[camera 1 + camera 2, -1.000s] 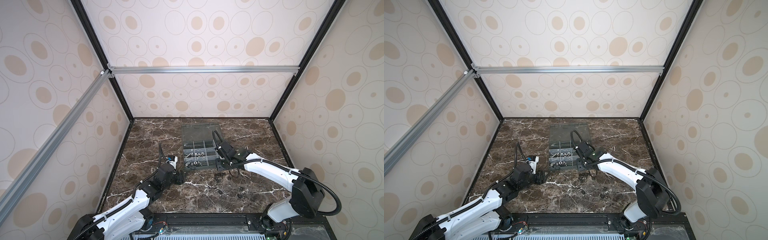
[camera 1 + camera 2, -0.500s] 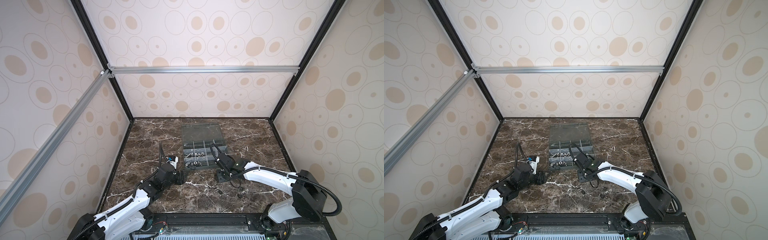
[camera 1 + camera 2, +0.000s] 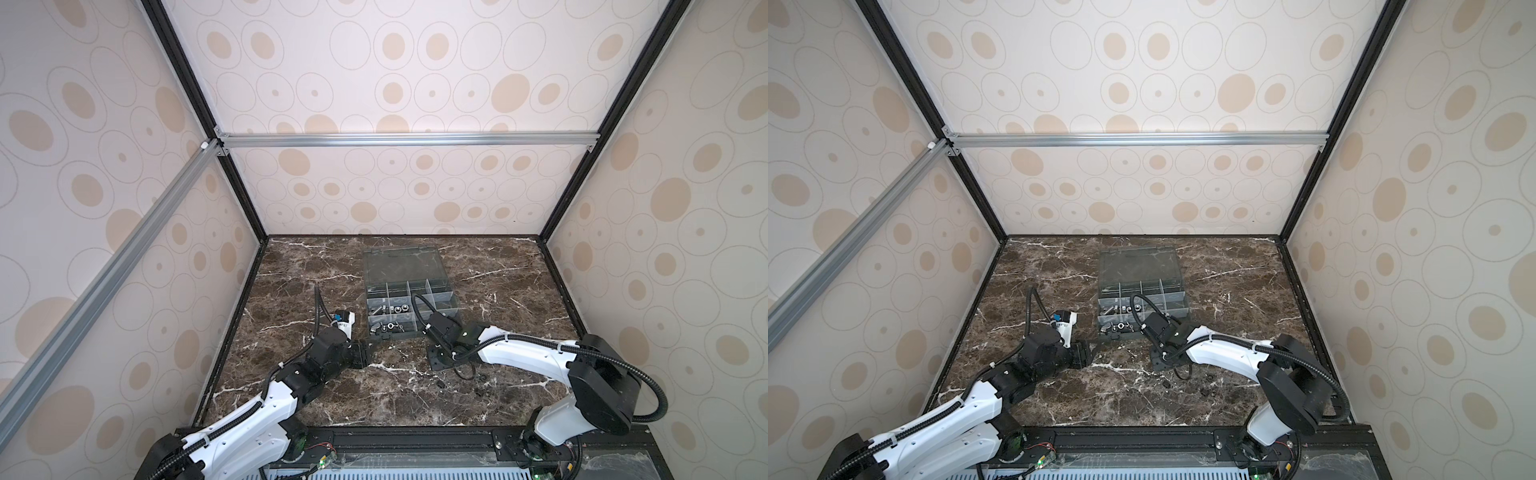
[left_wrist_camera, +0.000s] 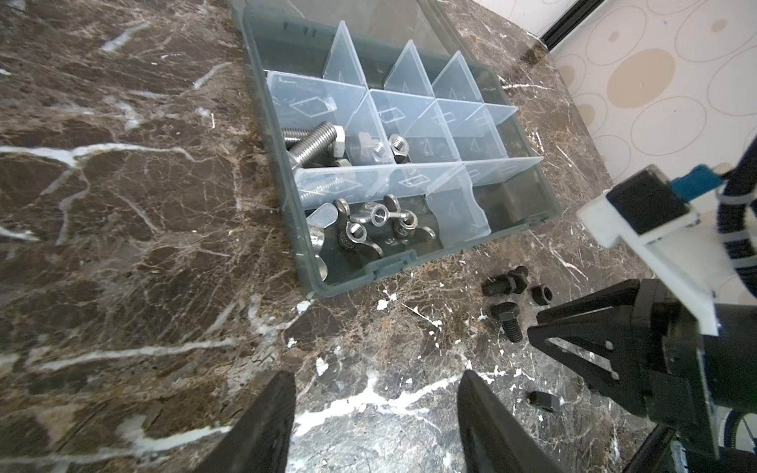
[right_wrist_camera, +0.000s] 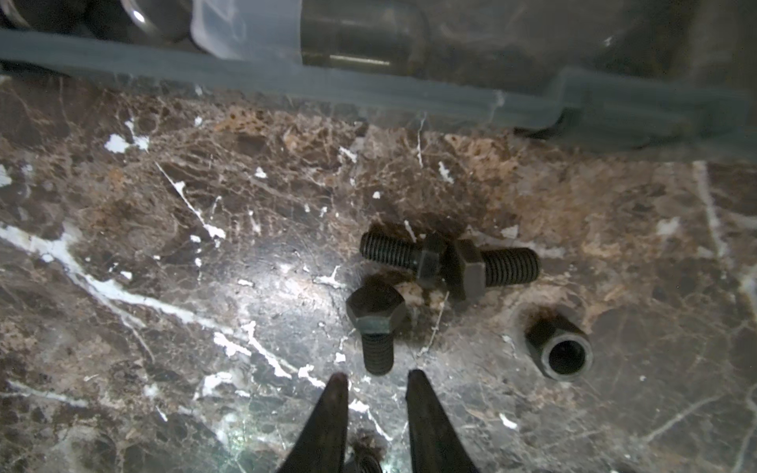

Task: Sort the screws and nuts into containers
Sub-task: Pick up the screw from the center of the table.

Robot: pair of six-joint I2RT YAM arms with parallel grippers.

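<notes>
Screws and nuts part sorted; box [image 3: 442,301] sits lower centre of frame in a top view.
Right hand [image 5: 375,379] low over tabletop [image 3: 374,395], tips narrowly apart, empty, just short of one black screw [image 5: 375,327]. Two more black screws [image 5: 450,262] and a black nut [image 5: 559,348] lie near it, outside the box. Left hand [image 4: 377,381] wide apart, empty. Silver screws [image 4: 315,145] and wing nuts [image 4: 368,229] in separate compartments.

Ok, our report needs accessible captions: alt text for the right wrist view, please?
Three black screws and one black nut lie on the marble table beside the grey organiser box; the right end effector, narrowly open and empty, points at the nearest screw.
</notes>
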